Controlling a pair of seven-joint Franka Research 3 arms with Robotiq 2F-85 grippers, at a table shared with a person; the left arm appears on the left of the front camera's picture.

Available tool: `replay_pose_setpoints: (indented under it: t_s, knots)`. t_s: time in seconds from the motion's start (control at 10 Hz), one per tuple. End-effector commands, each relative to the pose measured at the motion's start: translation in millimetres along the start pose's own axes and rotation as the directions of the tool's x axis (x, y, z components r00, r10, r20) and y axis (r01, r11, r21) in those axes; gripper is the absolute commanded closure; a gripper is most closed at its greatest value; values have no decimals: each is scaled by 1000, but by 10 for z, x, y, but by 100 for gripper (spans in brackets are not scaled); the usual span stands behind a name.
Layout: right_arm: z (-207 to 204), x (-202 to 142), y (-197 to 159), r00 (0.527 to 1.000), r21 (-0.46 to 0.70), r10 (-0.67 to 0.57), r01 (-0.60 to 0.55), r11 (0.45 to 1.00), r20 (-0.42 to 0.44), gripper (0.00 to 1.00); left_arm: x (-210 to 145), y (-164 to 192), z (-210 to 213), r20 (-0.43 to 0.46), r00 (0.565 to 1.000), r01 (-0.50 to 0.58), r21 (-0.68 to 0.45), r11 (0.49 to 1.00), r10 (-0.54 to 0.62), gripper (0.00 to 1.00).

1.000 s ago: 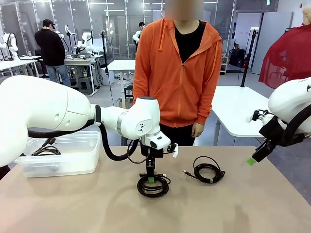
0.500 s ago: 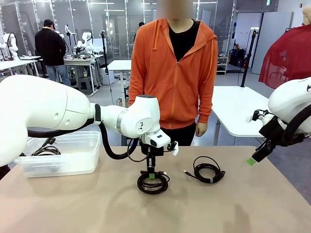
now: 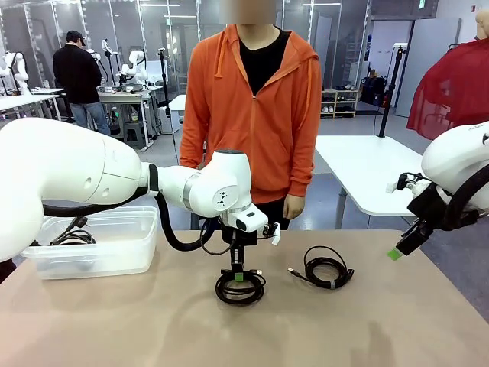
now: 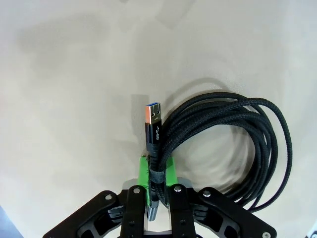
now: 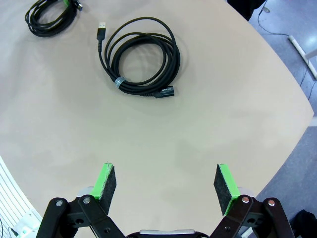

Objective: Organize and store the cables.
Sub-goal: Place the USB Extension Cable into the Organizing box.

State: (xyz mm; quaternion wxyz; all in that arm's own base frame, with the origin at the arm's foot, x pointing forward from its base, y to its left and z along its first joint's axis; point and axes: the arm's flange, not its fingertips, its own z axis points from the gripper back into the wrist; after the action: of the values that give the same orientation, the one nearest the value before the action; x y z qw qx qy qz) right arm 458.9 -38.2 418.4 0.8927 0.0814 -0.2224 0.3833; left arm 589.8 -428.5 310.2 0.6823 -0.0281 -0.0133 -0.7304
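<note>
Your left claw point(image 4: 157, 169) is clamping the cable point(image 4: 218, 111) on the bench point(image 3: 114, 329), so you are grasping. Next likely calls for lifting it into the bin point(image 3: 114, 256). Your right claw point(image 5: 165, 182) is hanging wide, empty.

L end effector point(image 3: 238, 277) clamped on coiled cable point(image 3: 241, 300); 2nd cable point(image 3: 331, 284) to right.

A tan surface point(image 3: 367, 329) with a rounded edge spans the foreground. At its left end sits a clear plastic bin point(image 3: 107, 260) — low, rectangular, open-topped. A person in an orange hoodie point(image 3: 256, 115) over a black shirt stands at the far side, arms hanging. Behind, a white table point(image 3: 367, 172) stands to the right — and another person in dark clothes point(image 3: 80, 76) stands far left.
</note>
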Motion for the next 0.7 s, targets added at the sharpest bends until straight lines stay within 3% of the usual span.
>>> replay_pose_setpoints:
  t_s: [0.0, 0.1, 0.4, 0.6]
  knots:
    - [-5, 30, -16, 1000, -2, -12, 12, 1000, -15, 0, -61, -87, -13, 29, 999, 26, -49, 998, -25, 100]
    - [-5, 30, -16, 1000, -2, -12, 12, 1000, -15, 0, -49, -104, 174, 35, 997, 65, -85, 994, -62, 91]
    - [-5, 30, -16, 1000, -2, -12, 12, 1000, -15, 0, -12, -228, 859, 20, 1000, 26, -101, 995, -24, 91]
    - [-5, 30, -16, 1000, -2, -12, 12, 1000, -15, 0, 8, -373, 1288, 15, 998, 64, -61, 996, -63, 91]
